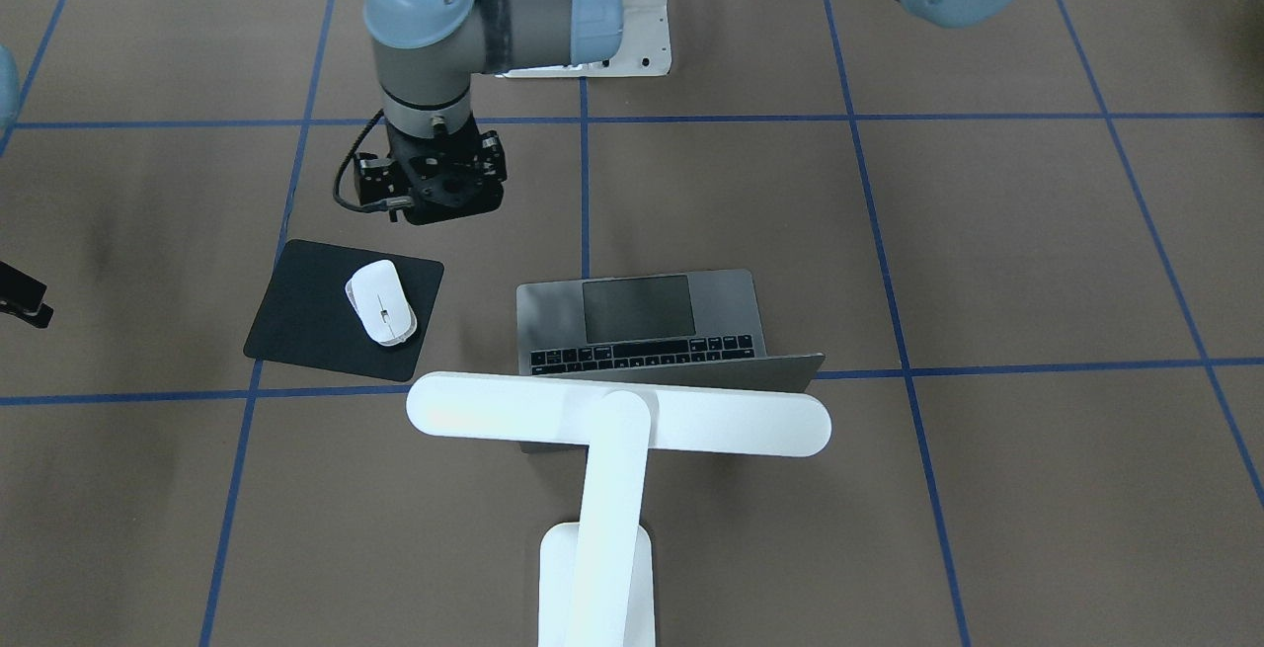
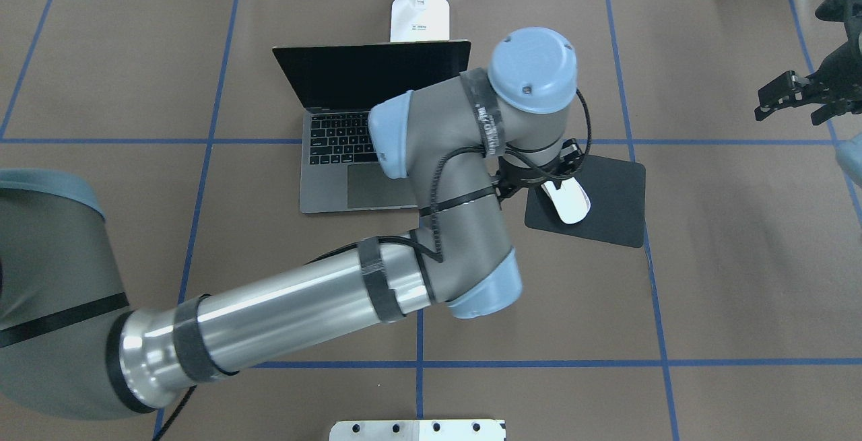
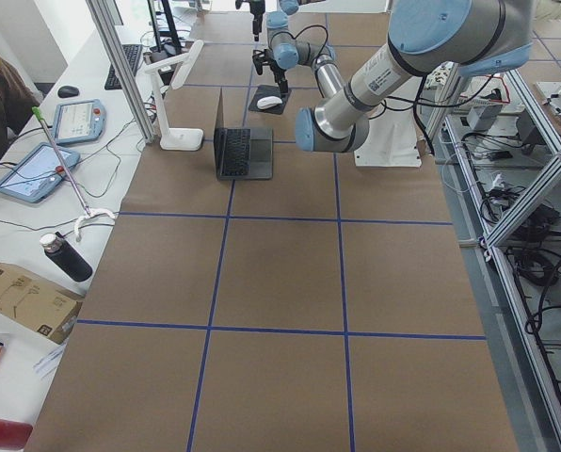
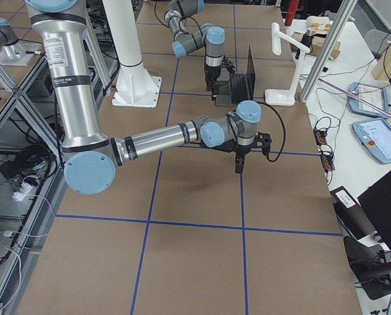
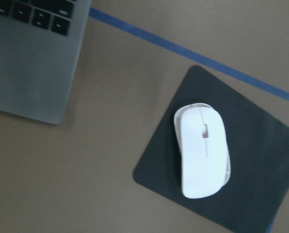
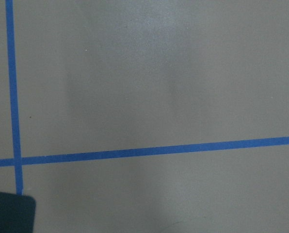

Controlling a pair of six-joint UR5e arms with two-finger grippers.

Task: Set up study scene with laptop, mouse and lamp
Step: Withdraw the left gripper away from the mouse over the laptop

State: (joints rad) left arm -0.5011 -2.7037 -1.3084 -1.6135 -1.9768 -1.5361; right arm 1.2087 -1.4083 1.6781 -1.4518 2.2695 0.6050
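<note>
The laptop [image 1: 637, 316] stands open at mid-table, its screen [image 2: 363, 77] facing the robot. The white mouse [image 1: 380, 303] lies on a black mouse pad [image 1: 296, 311] beside it, held by nothing; the left wrist view shows it [image 5: 202, 148] from above. The white T-shaped lamp [image 1: 617, 415] stands behind the laptop, its bar head over the lid. My left gripper [image 1: 434, 193] hangs above the table just on the robot's side of the pad, its jaws spread and empty. My right gripper [image 2: 801, 101] hovers open and empty far to the right.
The left arm reaches across the laptop's right half [image 2: 465, 178] in the overhead view. A white bolted pedestal [image 1: 642, 44] stands at the robot's side. Blue tape lines [image 6: 144, 150] cross the brown table. Operators' gear lies beyond the far edge [image 3: 73, 122].
</note>
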